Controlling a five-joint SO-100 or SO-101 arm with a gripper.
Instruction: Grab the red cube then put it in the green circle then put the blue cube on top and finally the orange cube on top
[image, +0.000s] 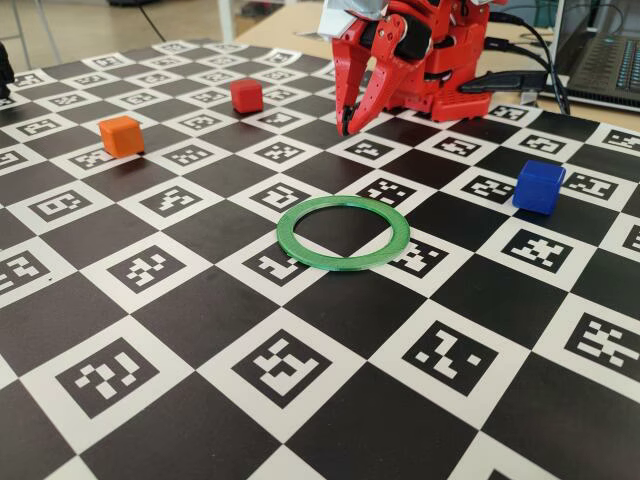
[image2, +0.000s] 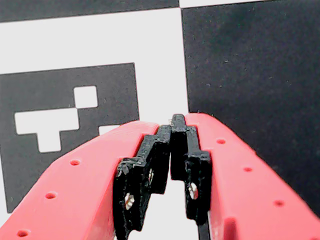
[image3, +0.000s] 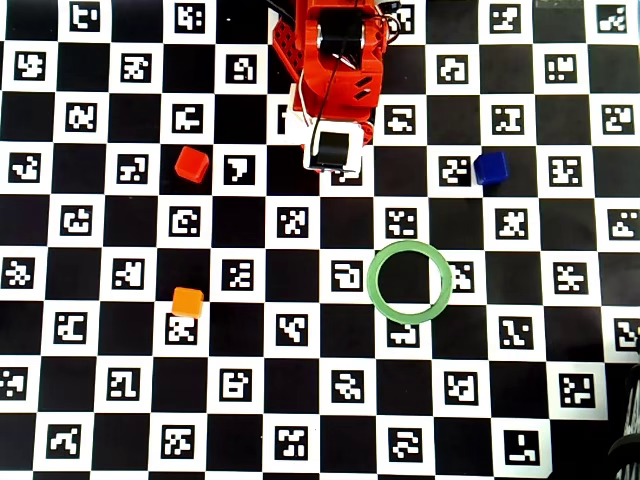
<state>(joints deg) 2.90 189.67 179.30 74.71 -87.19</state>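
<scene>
The red cube (image: 246, 96) (image3: 191, 164) sits on the checkered board, left of the arm in both the fixed and overhead views. The orange cube (image: 121, 135) (image3: 187, 301) lies further left and nearer the front. Off to the right rests the blue cube (image: 538, 187) (image3: 490, 168). Nothing lies inside the green circle (image: 284, 236) (image3: 409, 318), which is flat mid-board. My red gripper (image: 346, 125) (image2: 172, 121) points down just above the board by the arm's base, shut with nothing in it, apart from every cube. In the overhead view the white wrist camera (image3: 332, 148) hides the jaws.
The board (image: 300, 400) is a black-and-white chequer of printed markers. The red arm base (image: 440, 70) (image3: 335, 50) stands at the far edge. A laptop (image: 605, 60) and black cables (image: 520, 80) lie behind the board at the right.
</scene>
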